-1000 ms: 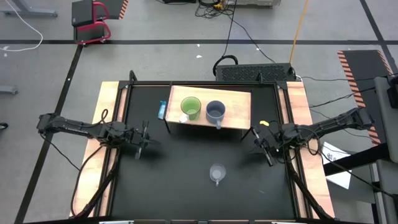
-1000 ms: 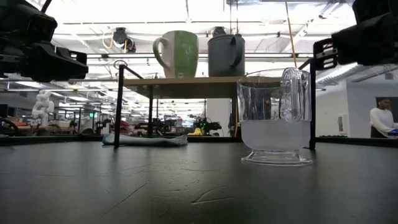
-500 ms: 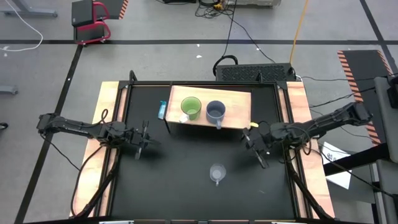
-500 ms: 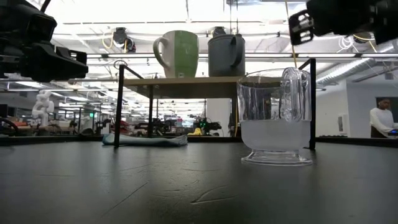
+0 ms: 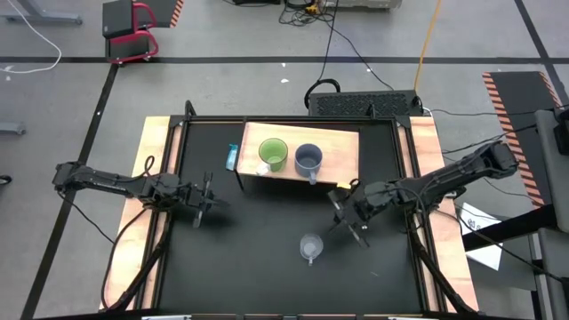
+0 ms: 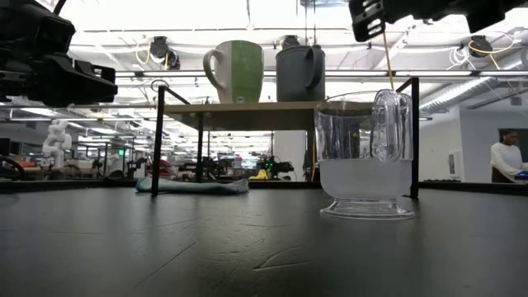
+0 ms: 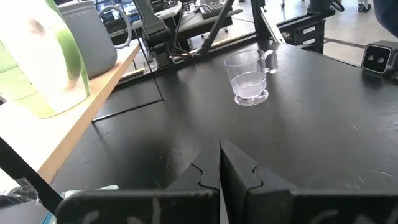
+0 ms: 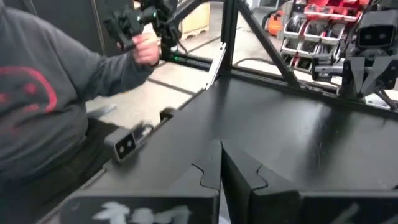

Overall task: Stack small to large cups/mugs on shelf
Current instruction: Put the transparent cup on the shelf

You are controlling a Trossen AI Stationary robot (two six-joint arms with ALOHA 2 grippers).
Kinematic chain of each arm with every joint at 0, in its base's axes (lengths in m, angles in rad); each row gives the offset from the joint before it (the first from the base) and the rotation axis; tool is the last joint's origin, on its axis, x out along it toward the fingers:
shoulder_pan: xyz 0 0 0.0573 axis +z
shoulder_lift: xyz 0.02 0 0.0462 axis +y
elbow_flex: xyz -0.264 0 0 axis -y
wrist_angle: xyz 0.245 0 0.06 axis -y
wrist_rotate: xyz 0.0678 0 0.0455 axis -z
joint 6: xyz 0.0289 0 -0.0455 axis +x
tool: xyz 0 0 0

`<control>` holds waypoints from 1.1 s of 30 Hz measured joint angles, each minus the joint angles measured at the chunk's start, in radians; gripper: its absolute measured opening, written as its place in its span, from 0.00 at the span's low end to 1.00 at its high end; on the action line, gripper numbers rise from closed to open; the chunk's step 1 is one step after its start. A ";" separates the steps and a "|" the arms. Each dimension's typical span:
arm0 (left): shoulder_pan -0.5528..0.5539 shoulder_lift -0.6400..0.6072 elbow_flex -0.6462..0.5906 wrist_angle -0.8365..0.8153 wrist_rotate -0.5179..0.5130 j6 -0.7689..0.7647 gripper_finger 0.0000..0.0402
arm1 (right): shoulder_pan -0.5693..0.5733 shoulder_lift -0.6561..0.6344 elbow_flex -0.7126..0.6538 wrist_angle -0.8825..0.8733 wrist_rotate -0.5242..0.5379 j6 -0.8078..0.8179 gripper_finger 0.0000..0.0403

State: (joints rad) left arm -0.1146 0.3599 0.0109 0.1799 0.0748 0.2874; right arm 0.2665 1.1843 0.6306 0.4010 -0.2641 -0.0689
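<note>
Table (image 5: pixel 267 267): black top, bearing everything below; my two arms reach in over it from opposite sides.
Shelf (image 5: pixel 342 151): tan board on dark legs, standing at the far edge of the table, midway between my arms.
Green mug (image 5: pixel 272 155): upright on the shelf, on the side toward my left arm; its handle points toward that side in the low view.
Grey mug (image 5: pixel 308 159): upright on the shelf, just beside the green mug, on the side toward my right arm.
Glass cup (image 5: pixel 309 246): upright on the table itself, in front of the shelf and well apart from it; not on the shelf; nothing touches it.
Right gripper (image 5: pixel 345 212): my fingers are clenched together on nothing; I hang above the table between the shelf's front edge and the glass cup, near the cup and apart from it.
Left gripper (image 5: pixel 206 197): my fingers are pressed together, grasping nothing; I wait over the table's left part, well apart from the glass cup.
Cloth (image 5: pixel 231 157): small blue piece lying on the table beside the shelf's left end.
Person (image 8: pixel 43 93): grey sleeve showing beyond the table's near edge, in my right wrist view.
</note>
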 joint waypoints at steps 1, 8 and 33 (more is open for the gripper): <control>0.000 0.000 0.000 0.000 0.000 0.000 0.01 | 0.000 0.010 0.006 0.014 0.000 0.008 0.00; 0.000 0.000 0.000 0.001 0.002 0.000 0.01 | -0.006 0.085 0.011 0.189 0.000 0.023 0.00; 0.000 0.000 0.000 0.000 0.003 -0.016 0.01 | -0.003 0.306 0.011 0.297 0.000 0.081 0.00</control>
State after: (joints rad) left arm -0.1146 0.3599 0.0109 0.1802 0.0780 0.2716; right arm 0.2630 1.4902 0.6415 0.6979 -0.2642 0.0120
